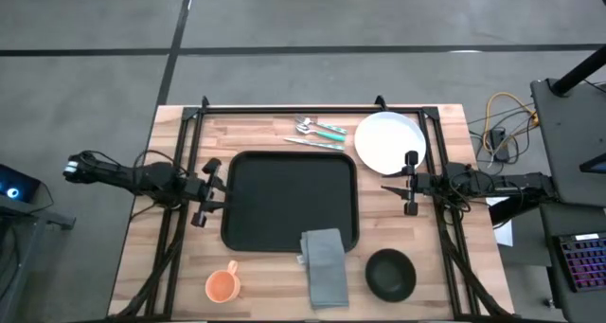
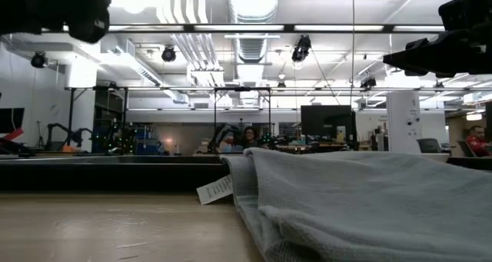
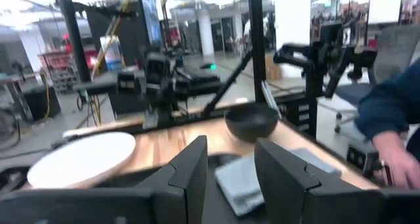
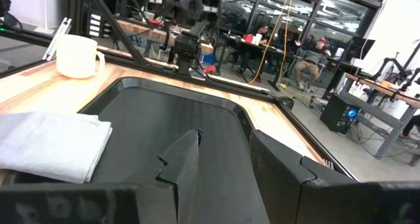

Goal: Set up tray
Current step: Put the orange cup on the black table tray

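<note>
Napkin (image 1: pixel 325 264) overlaps tray (image 1: pixel 275 200) near edge; left tool (image 1: pixel 210 192), right tool (image 1: pixel 401 184) both agape, empty.

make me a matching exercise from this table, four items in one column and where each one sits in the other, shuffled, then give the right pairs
Items:
1. white plate
2. orange mug
3. black bowl
4. grey napkin

Places, as seen in the high view:
A. near-left part of the table
B. overlapping the near rim of the tray
C. far-right part of the table, beside the cutlery
D. near-right part of the table

Pairs: 1-C, 2-A, 3-D, 4-B
</note>
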You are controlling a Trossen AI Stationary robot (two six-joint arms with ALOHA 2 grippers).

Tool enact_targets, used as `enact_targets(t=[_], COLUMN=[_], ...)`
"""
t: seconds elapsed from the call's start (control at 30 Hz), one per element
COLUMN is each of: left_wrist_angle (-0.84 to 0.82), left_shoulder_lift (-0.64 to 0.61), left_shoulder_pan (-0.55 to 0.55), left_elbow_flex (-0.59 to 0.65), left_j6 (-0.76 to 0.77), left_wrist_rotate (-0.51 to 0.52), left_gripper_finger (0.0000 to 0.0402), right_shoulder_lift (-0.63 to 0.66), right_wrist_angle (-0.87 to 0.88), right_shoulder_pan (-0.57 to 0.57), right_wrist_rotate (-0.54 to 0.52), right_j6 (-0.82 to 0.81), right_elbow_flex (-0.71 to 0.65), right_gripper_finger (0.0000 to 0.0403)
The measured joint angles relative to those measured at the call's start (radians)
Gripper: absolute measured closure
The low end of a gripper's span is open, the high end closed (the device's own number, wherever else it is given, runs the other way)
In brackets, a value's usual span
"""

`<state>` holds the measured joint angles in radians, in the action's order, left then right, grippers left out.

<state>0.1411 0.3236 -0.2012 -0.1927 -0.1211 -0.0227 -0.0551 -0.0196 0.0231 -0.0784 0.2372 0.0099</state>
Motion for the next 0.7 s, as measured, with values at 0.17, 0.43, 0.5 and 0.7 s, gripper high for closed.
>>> enact_targets(t=[0.17, 0.43, 0.5, 0.7], left_wrist_angle=[-0.126, -0.316, -0.319, -0.402], left_shoulder_lift=[0.038, 0.201, 0.254, 0.419], left_shoulder_pan=[0.0, -0.001, -0.003, -0.032], left_elbow_flex=[-0.075, -0.181, -0.197, -0.297], left_j6=[-0.001, -0.001, -0.001, 0.0], left_wrist_rotate=[0.0, 0.0, -0.001, -0.003], left_gripper_finger=[0.0293, 0.0293, 0.0293, 0.0293], right_shoulder_lift=[0.0, 0.0, 0.0, 0.0], right_wrist_angle=[0.0, 0.0, 0.0, 0.0], right_shoulder_pan=[0.0, 0.0, 0.0, 0.0], right_wrist_rotate=[0.0, 0.0, 0.0, 0.0], right_j6=[0.001, 0.0, 0.001, 0.0], right_elbow_flex=[0.0, 0.0, 0.0, 0.0], right_gripper_finger=[0.0275, 0.0275, 0.0275, 0.0275])
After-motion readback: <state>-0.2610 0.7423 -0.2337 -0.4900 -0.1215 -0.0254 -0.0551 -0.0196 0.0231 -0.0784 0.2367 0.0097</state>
